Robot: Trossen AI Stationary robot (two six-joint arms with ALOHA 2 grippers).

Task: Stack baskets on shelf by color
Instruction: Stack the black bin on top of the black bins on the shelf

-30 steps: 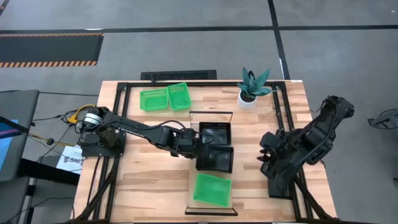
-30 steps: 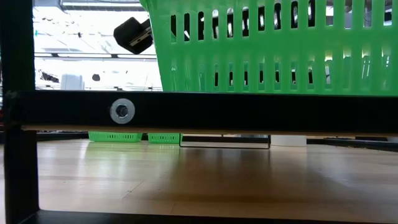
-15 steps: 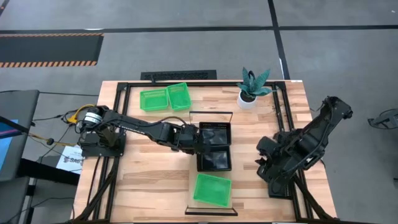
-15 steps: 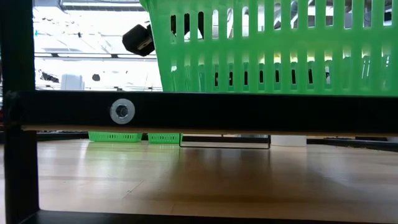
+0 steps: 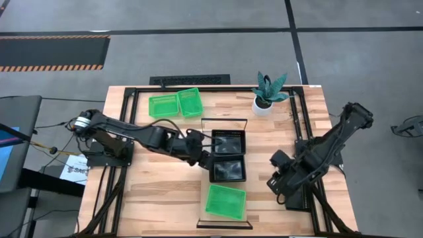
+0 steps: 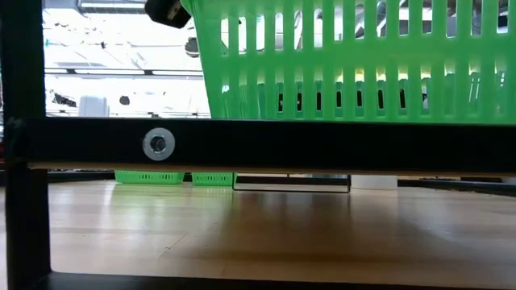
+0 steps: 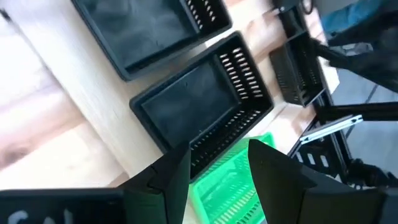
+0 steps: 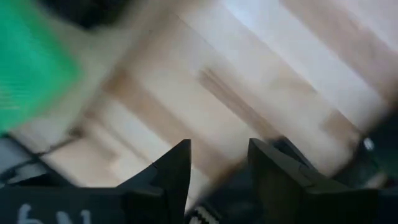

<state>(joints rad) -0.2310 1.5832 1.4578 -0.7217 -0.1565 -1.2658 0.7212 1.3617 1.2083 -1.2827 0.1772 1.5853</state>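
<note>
High view | two black mesh baskets [image 5: 228,155] just beyond open, empty left tool [image 5: 206,160] | three green baskets [image 5: 225,201] | right tool [image 5: 277,180] open, empty

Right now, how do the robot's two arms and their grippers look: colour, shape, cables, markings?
Both arms are dark, almost black, built of jointed segments. The left arm is slim, with a silver-white cylindrical joint at its base and yellow cables nearby. The right arm looks bulkier. The left gripper and the right gripper each have two flat, matte black fingers that taper to their tips; faint white lettering shows below them.
</note>
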